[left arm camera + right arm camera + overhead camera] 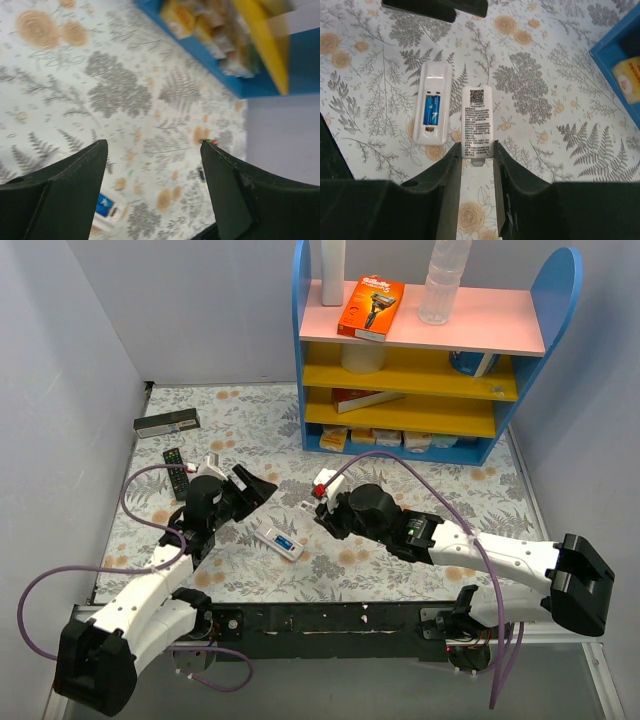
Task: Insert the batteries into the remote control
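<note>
1. My left gripper (255, 490) stands wide open with nothing between its fingers. It hangs over the floral table cover (420, 490), near the remote control (279, 542).
2. My right gripper (476, 145) is closed narrowly on the near end of the white back cover (477, 117), with 1 finger against each long edge. The cover's printed label faces up.
3. The remote control lies flat on the table cover, just beside the back cover and parallel to it, with its battery compartment open and facing up.
4. 2 blue batteries sit lengthwise in that compartment.
5. From above, the remote control lies close to both gripper tips, on the side towards my arm bases.
6. The back cover is lifted off the table cover.
</note>
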`<action>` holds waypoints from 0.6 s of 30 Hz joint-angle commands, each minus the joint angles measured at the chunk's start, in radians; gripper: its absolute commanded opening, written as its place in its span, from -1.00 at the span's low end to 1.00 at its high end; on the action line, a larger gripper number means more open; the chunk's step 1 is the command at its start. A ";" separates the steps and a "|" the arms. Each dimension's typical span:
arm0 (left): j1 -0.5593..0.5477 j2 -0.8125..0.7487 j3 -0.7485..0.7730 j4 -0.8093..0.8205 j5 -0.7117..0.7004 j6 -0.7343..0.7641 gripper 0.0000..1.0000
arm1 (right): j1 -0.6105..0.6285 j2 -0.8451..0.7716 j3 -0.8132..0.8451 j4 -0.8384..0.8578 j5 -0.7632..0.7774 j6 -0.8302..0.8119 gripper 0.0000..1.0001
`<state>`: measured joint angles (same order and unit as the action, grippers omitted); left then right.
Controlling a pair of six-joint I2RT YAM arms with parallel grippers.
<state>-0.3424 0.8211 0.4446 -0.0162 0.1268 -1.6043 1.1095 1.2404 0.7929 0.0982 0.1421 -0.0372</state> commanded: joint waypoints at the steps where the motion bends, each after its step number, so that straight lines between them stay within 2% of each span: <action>1: 0.005 0.114 0.036 -0.123 -0.067 0.162 0.50 | -0.008 -0.059 -0.020 -0.060 0.070 0.030 -0.97; 11: 0.006 0.323 0.057 -0.108 0.014 0.221 0.57 | -0.008 -0.048 0.022 -0.150 0.090 0.030 -0.97; 18: 0.005 0.351 0.065 -0.179 0.062 0.215 0.64 | -0.010 -0.039 0.042 -0.172 0.079 0.030 -0.97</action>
<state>-0.3420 1.1847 0.4728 -0.1421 0.1459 -1.4063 1.1015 1.1995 0.7818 -0.0669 0.2150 -0.0177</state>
